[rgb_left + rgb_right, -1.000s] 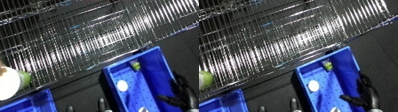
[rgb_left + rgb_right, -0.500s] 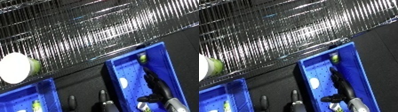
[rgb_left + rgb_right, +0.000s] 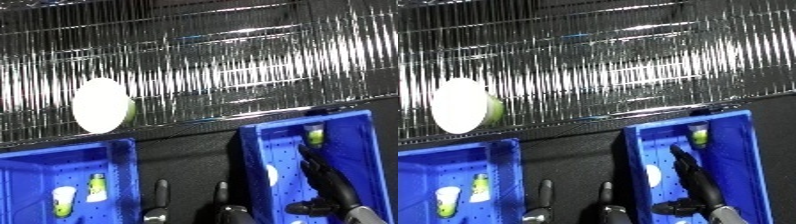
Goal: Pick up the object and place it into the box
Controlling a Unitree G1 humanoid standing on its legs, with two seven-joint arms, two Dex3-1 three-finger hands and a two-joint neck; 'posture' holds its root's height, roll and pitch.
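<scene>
1. Wire shelf [image 3: 222, 65] fills the top of both views; nothing but the cup on it that I can see. Shelf's front edge runs along just above both bins.
2. Right bin [image 3: 373, 150], blue: holds a small green-white item [image 3: 314, 135] at the far end and a white disc [image 3: 272, 175]. My right robot hand [image 3: 330, 181] hangs over/inside it, fingers straight, apart, holding nothing.
3. Left bin [image 3: 124, 165], blue: two small green-white items [image 3: 96, 186] already in, near its right wall.
4. Cup [image 3: 103, 105], white w/ green side, stands upright on the shelf above the left bin, not yet picked. So the current pick isn't started; grasp, carry and drop all left, I judge.
5. My left robot hand [image 3: 160, 192]: only finger tips show at the bottom edge between the bins, straight, apart, empty, well short of the cup.
6. In the way: shelf edge btwn my hands and the cup; otherwise approach looks open.
</scene>
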